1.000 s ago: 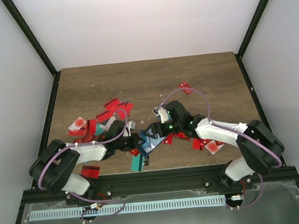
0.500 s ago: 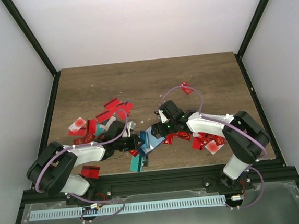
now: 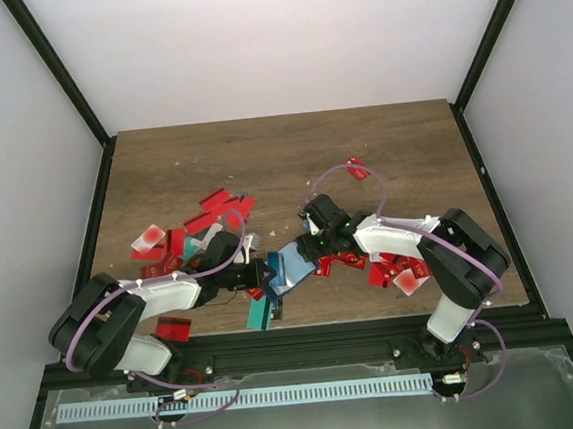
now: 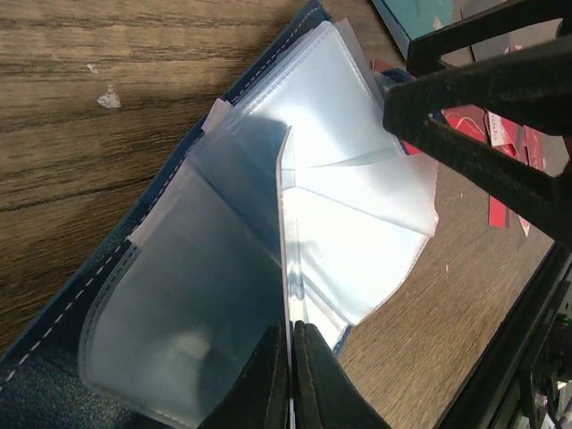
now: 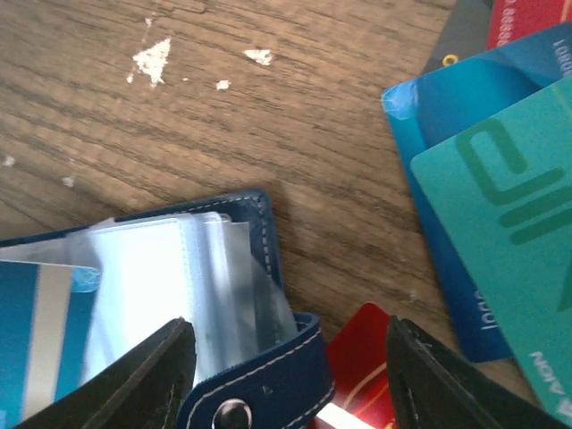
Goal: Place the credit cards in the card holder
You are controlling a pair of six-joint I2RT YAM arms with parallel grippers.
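Note:
The navy-blue card holder point(image 3: 291, 264) lies open on the table between my two grippers, its clear sleeves fanned out. In the left wrist view my left gripper point(image 4: 292, 327) is shut on one clear sleeve point(image 4: 223, 295), held on edge above the navy cover point(image 4: 54, 357). In the right wrist view my right gripper point(image 5: 286, 344) is open and empty, straddling the holder's snap tab edge point(image 5: 268, 380) with a red card point(image 5: 362, 357) just beside it. Red credit cards point(image 3: 216, 206) lie scattered left and right point(image 3: 386, 266). Teal cards point(image 5: 500, 206) lie close by.
A teal card point(image 3: 260, 312) and a red card point(image 3: 173, 329) lie near the front table edge. Whitish-clear cards point(image 3: 148, 242) sit left and right point(image 3: 408, 281). One red card point(image 3: 356, 168) lies further back. White crumbs point(image 5: 154, 58) dot the wood.
My right arm has come down, bringing its gripper closer over the holder's right edge. My left gripper has stayed shut on the sleeve.

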